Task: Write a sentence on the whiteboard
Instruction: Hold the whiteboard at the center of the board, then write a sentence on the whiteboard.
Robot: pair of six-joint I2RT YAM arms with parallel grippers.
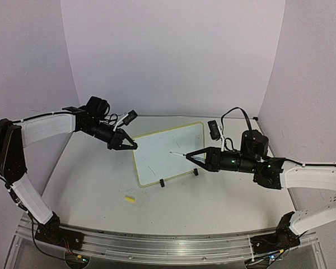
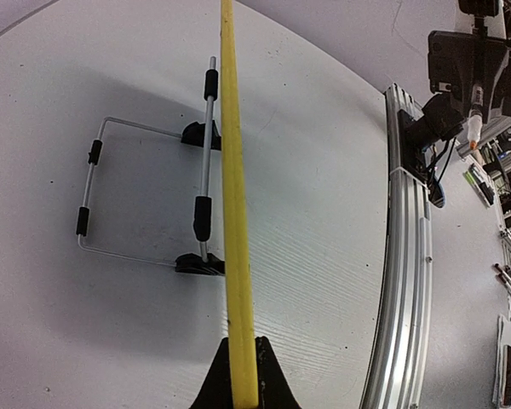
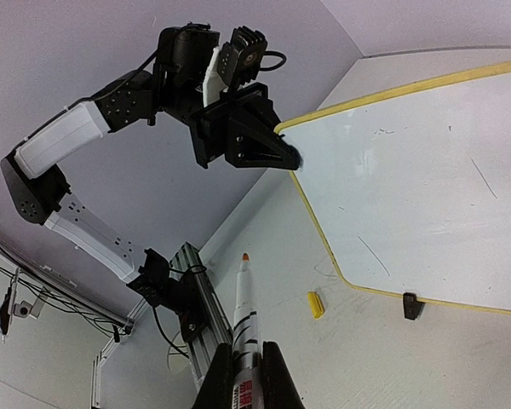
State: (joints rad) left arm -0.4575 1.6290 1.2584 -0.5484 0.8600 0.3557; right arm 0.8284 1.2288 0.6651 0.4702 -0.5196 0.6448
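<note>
The whiteboard [image 1: 168,152] stands tilted on the table, white with a thin yellow rim and black clip feet [image 1: 163,182]. My left gripper [image 1: 134,147] is shut on its upper left corner. In the left wrist view the yellow rim [image 2: 231,170] runs edge-on out of the left gripper [image 2: 243,341]. My right gripper [image 1: 188,155] is shut on a white marker [image 1: 178,153], whose tip hovers over the board's middle. The right wrist view shows the marker [image 3: 245,298] in the right gripper [image 3: 245,345], its orange tip bare. No sentence is readable, only faint strokes [image 3: 484,178].
A small yellow block [image 1: 130,198] lies on the table in front of the board's left corner. A wire stand [image 2: 145,192] props the board from behind. The aluminium rail [image 1: 168,242] runs along the near edge.
</note>
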